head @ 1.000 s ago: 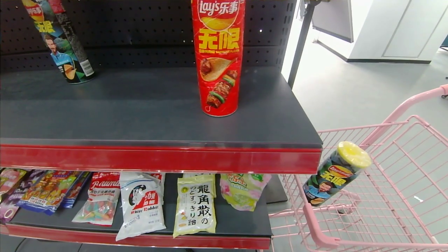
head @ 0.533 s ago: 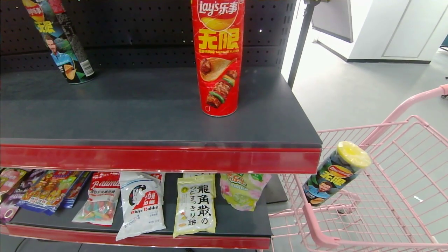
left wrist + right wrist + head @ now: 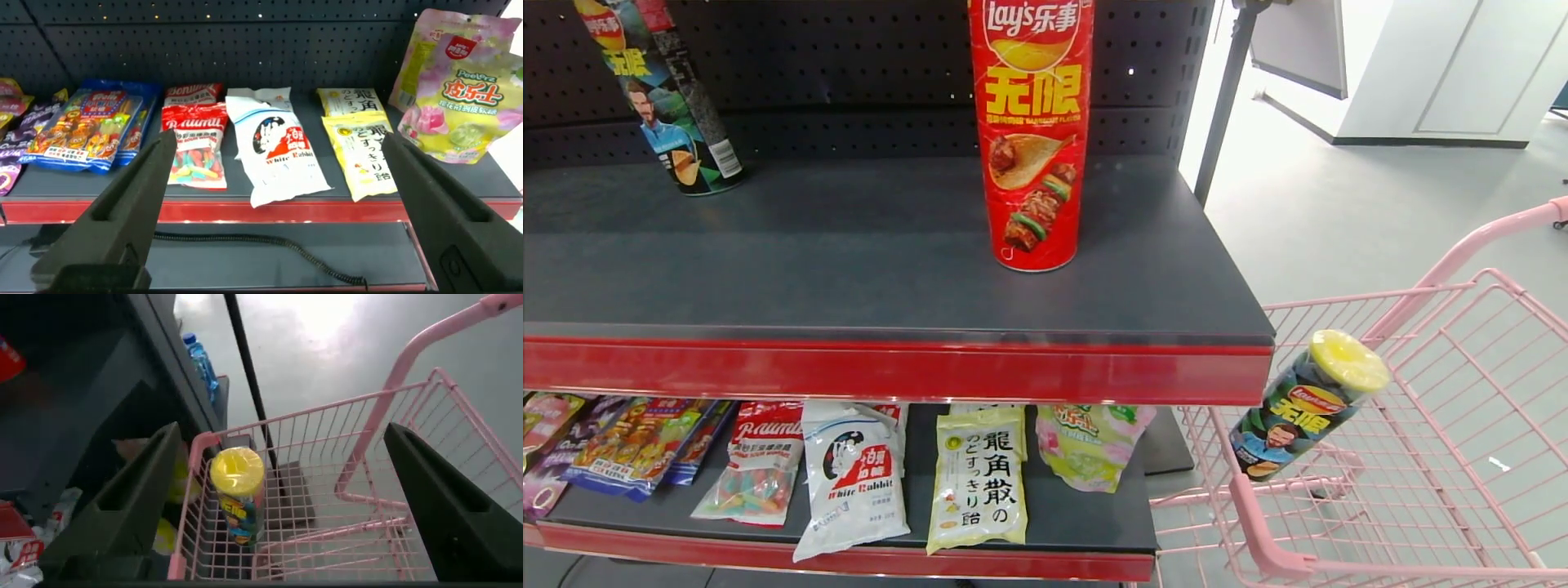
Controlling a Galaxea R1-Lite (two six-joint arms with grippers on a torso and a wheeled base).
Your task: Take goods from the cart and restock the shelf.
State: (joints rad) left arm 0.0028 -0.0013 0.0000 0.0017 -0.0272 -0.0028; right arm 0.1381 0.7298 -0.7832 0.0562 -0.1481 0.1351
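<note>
One yellow-lidded green tube (image 3: 1307, 406) tilted in shelf-side corner of pink wire cart (image 3: 1260, 535); red tube (image 3: 1031, 135), second green tube (image 3: 662, 98) upright on grey shelf (image 3: 849, 269); left claw (image 3: 279, 137), right claw (image 3: 282, 429) wide, empty.

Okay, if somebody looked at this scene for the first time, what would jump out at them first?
The tall red chip canister standing upright on the upper shelf, toward its right end, grabs attention first. Next is the pink cart to the shelf's right, with a green chip canister with a yellow lid leaning in the corner nearest the shelf. Below, candy bags lie in a row on the lower shelf.
</note>
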